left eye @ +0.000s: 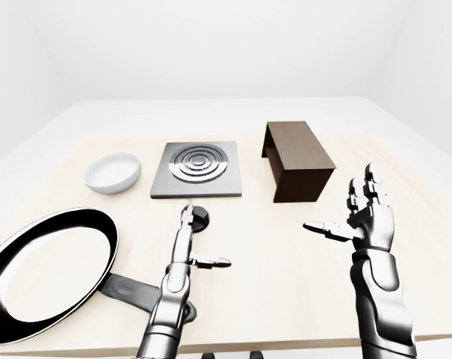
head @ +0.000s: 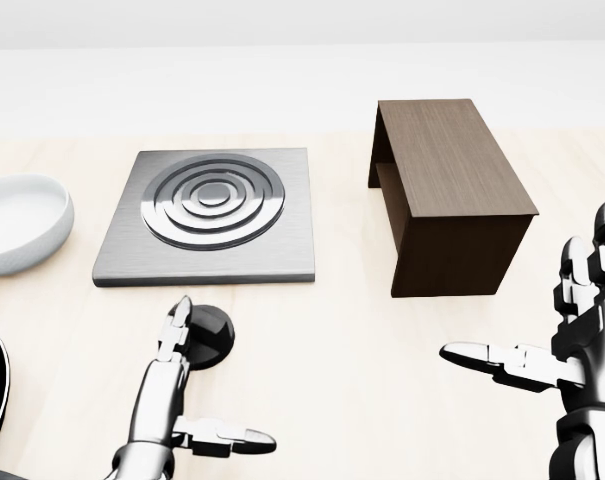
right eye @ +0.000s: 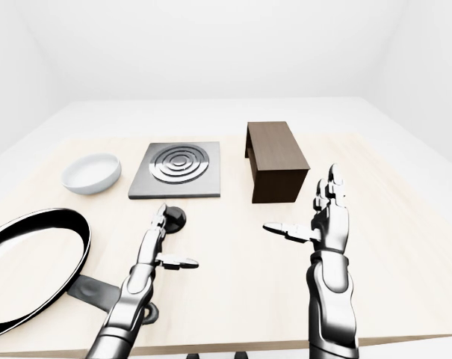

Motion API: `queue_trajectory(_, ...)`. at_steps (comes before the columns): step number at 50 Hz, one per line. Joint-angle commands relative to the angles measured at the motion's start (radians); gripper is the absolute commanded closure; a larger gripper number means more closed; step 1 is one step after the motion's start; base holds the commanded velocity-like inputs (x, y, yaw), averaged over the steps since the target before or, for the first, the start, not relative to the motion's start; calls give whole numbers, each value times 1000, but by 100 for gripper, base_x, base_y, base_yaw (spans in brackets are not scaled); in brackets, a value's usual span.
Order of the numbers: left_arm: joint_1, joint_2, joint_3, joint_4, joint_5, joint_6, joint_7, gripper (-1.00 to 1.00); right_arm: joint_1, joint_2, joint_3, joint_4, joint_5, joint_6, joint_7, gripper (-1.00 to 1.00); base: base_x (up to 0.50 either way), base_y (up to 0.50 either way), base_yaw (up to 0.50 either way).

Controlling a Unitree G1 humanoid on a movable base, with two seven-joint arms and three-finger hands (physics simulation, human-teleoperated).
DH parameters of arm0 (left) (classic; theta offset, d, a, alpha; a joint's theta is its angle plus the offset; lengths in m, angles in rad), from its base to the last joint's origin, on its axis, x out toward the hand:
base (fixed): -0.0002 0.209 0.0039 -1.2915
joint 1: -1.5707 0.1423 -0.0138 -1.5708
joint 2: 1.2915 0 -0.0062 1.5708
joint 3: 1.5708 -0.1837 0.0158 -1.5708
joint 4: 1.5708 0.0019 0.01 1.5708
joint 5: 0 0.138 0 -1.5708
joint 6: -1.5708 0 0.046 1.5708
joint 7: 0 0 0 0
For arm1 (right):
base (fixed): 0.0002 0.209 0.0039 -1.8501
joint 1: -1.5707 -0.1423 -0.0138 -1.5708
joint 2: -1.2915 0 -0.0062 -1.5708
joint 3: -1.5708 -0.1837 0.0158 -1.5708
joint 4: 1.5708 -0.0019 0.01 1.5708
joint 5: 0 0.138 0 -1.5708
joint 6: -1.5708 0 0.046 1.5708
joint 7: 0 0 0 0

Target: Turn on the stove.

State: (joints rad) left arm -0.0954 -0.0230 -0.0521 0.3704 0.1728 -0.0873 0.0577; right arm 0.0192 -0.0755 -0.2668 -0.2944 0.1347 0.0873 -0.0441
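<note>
The robot's left hand (head: 172, 385) stretches flat over the wooden table (head: 332, 350), fingers spread and straight, thumb jutting out to the right in the head view, gripping nothing. Its fingertips (head: 179, 315) overlap the left edge of the black stove knob (head: 207, 335); whether they press on it cannot be told from these views. The knob sits just below the lower edge of the steel hotplate (head: 212, 215) in the head view, close enough to read as its control, and the hand appears lined up to take hold of it, though the fingers have not closed round it. Judged from the knob, now turned, the stove is coming on.

The left forearm rises from the bottom of the left-eye view, angled up towards the knob and passing over the handle of a large frying pan (left eye: 50, 273), which lies at the lower left.

The right hand (right eye: 326, 221) is held upright and well apart from everything, palm turned inward, fingers open and pointing up, thumb extended to the left; it is empty and seems parked out of the way.

A white bowl (left eye: 113, 172) rests left of the hotplate, and a dark wooden stand (left eye: 296, 159), open underneath, sits to its right. Neither looks needed for the task.
</note>
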Motion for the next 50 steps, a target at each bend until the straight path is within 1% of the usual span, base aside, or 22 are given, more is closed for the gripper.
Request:
queue_trajectory(1, 66, -28, -68, -144, -13, 0, -65, -100, 1, 0, -1, -1, 1, 0, 0, -100, 0, 0, 0)
queue_trajectory(3, 84, -32, -77, -189, -31, 0, -83, -100, 0, 0, -1, 9, 0, 0, 1, -100, 0, 0, 0)
queue_trajectory(12, 112, -32, -108, -234, -24, 0, -78, -100, 2, 1, 0, 14, 0, 0, 1, -100, 0, 0, 0)
queue_trajectory(17, 111, -33, -115, -234, -24, 0, -79, -100, 3, 0, 0, 8, 1, 0, 1, -100, 0, 0, 0)
queue_trajectory(21, 92, -35, -113, -216, -22, 0, -78, -100, 3, 1, -1, 12, 1, 0, 2, -100, 0, 0, 0)
queue_trajectory(25, 30, -38, -88, -174, -28, 0, -76, -100, 5, 1, -1, 6, 2, 0, 2, -100, 0, 0, 0)
queue_trajectory(29, -50, -40, -51, -83, -38, 0, -57, -100, 5, 2, -1, 5, 3, 0, 2, -100, 0, 0, 0)
queue_trajectory(30, -85, -40, -37, -34, -43, 0, -48, -100, 6, 2, -1, 5, 3, 0, 3, -100, 0, 0, 0)
queue_trajectory(36, -194, -37, 2, 94, -62, 0, -5, -100, 6, 2, -2, 2, 3, 0, 3, -100, 0, 0, 0)
queue_trajectory(39, -230, -30, 17, 140, -71, 0, 20, -100, 6, 2, -1, 0, 3, 0, 2, -100, 0, 0, 0)
queue_trajectory(40, -263, -24, 31, 196, -80, 0, 32, -100, 5, 2, -1, 2, 2, 0, 2, -100, 0, 0, 0)
queue_trajectory(46, -331, -6, 52, 330, -104, 0, 54, -100, 3, 1, 0, -4, 2, 0, 1, -100, 0, 0, 0)
queue_trajectory(50, -350, 0, 59, 363, -113, 0, 61, -100, 2, 1, 0, -6, 2, 0, 0, -100, 0, 0, 0)
